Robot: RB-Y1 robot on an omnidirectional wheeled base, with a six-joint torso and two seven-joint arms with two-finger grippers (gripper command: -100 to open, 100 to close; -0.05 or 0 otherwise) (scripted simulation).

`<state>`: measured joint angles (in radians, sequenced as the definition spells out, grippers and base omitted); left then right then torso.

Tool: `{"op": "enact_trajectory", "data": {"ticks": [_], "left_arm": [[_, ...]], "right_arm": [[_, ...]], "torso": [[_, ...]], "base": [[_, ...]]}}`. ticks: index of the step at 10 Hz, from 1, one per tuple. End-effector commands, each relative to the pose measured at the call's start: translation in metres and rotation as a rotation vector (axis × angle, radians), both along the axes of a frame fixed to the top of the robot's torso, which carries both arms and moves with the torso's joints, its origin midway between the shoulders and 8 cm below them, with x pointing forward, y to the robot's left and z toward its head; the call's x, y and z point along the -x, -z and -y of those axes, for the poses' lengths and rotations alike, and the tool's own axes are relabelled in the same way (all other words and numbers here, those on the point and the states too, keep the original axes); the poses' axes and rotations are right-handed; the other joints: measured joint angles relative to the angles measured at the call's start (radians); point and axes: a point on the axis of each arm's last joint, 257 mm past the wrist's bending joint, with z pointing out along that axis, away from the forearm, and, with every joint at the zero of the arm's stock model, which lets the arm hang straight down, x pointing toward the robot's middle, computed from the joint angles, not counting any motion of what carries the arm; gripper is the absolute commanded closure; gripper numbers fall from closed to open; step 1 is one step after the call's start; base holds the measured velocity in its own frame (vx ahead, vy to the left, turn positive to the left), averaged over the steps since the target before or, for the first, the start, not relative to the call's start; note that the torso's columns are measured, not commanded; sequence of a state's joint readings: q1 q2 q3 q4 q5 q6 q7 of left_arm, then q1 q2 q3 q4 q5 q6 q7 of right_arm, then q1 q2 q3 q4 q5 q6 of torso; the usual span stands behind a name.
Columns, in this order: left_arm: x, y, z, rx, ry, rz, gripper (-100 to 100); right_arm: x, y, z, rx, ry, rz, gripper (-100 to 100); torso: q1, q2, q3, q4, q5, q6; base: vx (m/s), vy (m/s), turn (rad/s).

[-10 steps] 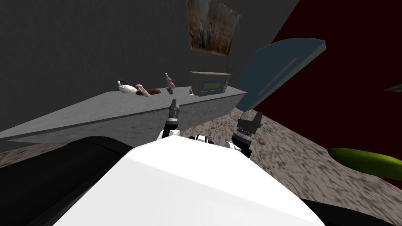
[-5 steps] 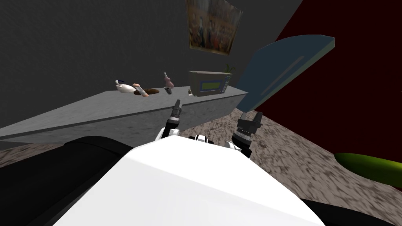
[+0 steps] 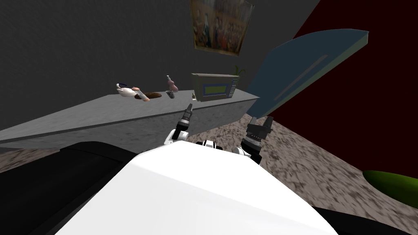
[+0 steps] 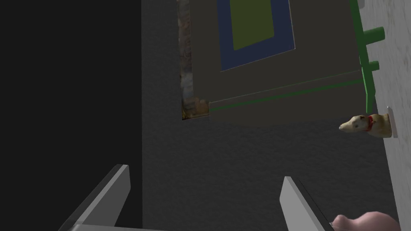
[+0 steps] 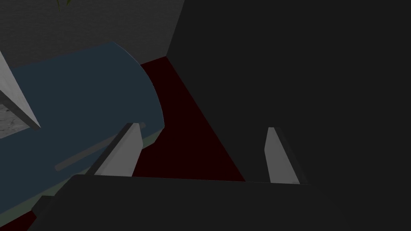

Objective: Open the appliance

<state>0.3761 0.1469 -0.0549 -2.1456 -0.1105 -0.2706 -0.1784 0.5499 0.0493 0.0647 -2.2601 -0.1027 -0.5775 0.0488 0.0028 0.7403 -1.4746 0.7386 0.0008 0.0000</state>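
Left gripper (image 3: pixel 188 109) empty, jaws wide apart, short of the microwave (image 3: pixel 214 87) at the tabletop's (image 3: pixel 122 110) far end; right gripper (image 3: pixel 261 121) hung open, holding nothing. I judged it best to close in squarely, catch the door's edge, then swing it outward.

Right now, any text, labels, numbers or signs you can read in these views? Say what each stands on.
No text can be read.
Appliance, keypad: buttons too small to read.
Appliance, display window: plain green, no digits.
Painting on the wall: blurred figures, no lettering to make out.
Pink bottle on the counter: too small to tell if it has a label.
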Motion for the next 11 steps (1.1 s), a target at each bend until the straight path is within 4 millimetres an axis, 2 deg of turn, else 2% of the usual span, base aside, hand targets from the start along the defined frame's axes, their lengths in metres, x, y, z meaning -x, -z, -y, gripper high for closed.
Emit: {"op": "enact_trajectory", "data": {"ticks": [1, 11], "left_arm": [[-0.018, 0.010, 0.008, -0.017, 0.009, -0.034, -100], [-0.085, 0.040, 0.050, -0.093, 0.045, -0.157, -100]], "right_arm": [[0.000, 0.000, 0.000, 0.000, 0.000, 0.000, 0], [0.000, 0.000, 0.000, 0.000, 0.000, 0.000, 0]], "torso": [[-0.001, -0.001, 0.000, 0.000, 0.000, 0.000], [-0.002, -0.002, -0.001, 0.000, -0.001, 0.000]], "base": [[0.124, -0.160, 0.083], [0.109, -0.175, 0.071]]}}
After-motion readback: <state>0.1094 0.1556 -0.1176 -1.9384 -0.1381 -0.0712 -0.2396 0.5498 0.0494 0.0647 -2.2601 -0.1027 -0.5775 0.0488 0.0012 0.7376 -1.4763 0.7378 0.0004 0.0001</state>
